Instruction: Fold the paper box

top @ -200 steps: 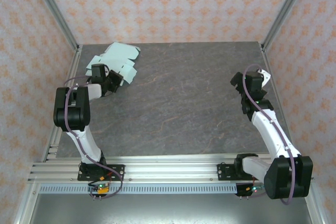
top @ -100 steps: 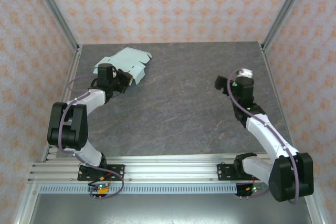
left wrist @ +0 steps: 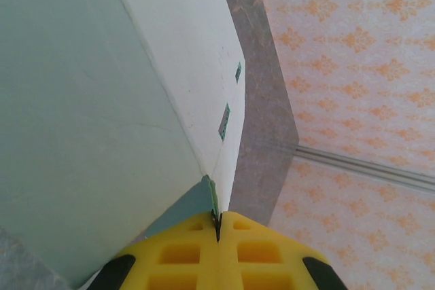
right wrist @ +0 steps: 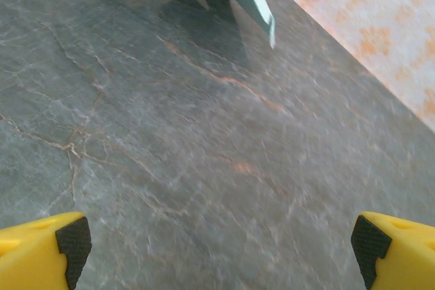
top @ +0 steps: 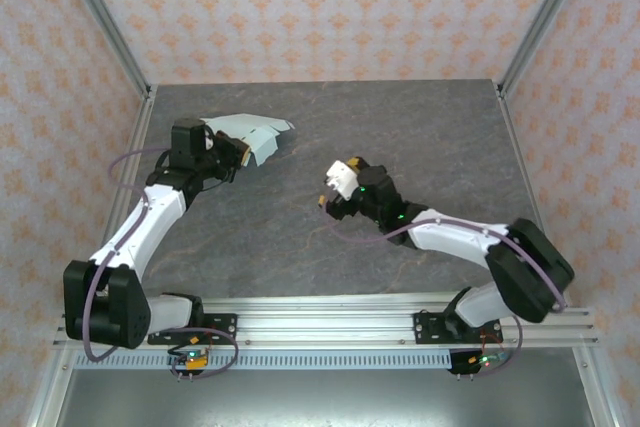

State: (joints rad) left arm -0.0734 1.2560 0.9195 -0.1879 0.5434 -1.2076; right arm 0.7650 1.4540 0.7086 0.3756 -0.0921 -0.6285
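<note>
Top external, left gripper (top: 243, 152) pinching paper box (top: 256, 132) edge, right gripper (top: 333, 185) wide over table (top: 420, 127), well apart.

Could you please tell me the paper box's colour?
The paper box is pale mint green, clearest in the left wrist view.

Left end effector (left wrist: 217, 219) clamped, right end effector (right wrist: 217, 242) spread wide.

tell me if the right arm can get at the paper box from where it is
Probably yes: the open right claw faces the paper box across bare table, with nothing between them. The left claw grips one edge.
</note>
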